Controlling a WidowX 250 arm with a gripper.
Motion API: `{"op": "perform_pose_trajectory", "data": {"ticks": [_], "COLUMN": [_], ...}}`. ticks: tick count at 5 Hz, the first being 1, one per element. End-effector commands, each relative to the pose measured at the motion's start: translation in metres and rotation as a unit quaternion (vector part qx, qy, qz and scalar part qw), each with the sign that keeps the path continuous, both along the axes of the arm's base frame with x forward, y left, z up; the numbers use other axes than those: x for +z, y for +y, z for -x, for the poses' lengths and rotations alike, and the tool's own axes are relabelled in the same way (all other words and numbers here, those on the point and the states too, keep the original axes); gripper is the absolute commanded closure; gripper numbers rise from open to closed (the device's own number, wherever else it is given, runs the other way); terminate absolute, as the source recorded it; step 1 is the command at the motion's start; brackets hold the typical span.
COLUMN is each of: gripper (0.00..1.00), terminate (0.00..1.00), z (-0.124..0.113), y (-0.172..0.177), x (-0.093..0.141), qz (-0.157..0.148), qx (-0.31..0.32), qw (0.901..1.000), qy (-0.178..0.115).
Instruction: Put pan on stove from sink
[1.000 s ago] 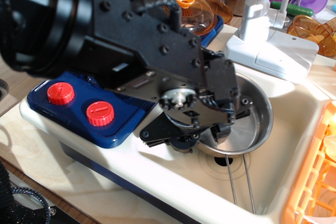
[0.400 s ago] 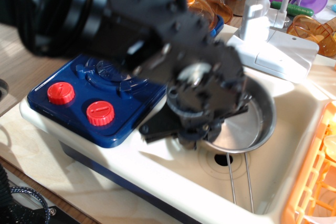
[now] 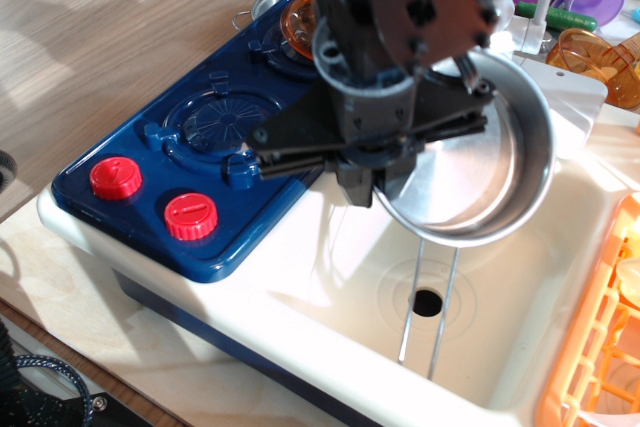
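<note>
Sink (image 3: 330, 277) as landmark: cream basin, drain hole bare at its middle. Stove (image 3: 200, 162) sits just left of the sink, burner free, two red knobs (image 3: 150, 197) at its near-left corner. Pan (image 3: 480, 162) hangs tilted above the sink's far side, off the floor, wire handle (image 3: 430, 317) trailing down toward the drain. Gripper (image 3: 378, 179) is clamped on the pan's left rim, jaws pinching it, as far as the view shows. Judgement: thin steel, light, stiff, slick; a rim pinch can let it swing, and a grip nearer the handle root would steady it. Hidden: fingertips behind the gripper body, rim contact unclear, arm cut off at top, the stove's far corner covered.
</note>
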State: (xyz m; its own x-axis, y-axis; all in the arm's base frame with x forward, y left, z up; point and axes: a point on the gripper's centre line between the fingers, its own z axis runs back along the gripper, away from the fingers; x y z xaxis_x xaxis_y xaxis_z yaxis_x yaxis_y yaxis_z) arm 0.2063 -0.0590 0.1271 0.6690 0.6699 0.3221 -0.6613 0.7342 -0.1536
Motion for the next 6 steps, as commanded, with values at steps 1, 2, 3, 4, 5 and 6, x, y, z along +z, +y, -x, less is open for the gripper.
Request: {"op": "perform_pose_trajectory", "data": {"ticks": [1,2,3,4,5,6], "gripper": [1.00,1.00,1.00,1.00,1.00,1.00], "terminate": [0.00,0.00,0.00,0.00,0.00,0.00], "z": [0.009,0.016,0.020,0.026,0.029,0.024], "y": [0.022,0.045,0.062,0.077,0.090,0.106], "x": [0.021,0.038,0.045,0.050,0.049,0.046], "qz": [-0.043,-0.055,-0.055,-0.056,-0.052,-0.044], "qx": [-0.049,-0.080,-0.104,-0.123,-0.139,-0.160], "qw": [0.9977,0.9943,0.9913,0.9885,0.9863,0.9837], "qy": [0.019,0.044,0.059,0.068,0.072,0.069]}}
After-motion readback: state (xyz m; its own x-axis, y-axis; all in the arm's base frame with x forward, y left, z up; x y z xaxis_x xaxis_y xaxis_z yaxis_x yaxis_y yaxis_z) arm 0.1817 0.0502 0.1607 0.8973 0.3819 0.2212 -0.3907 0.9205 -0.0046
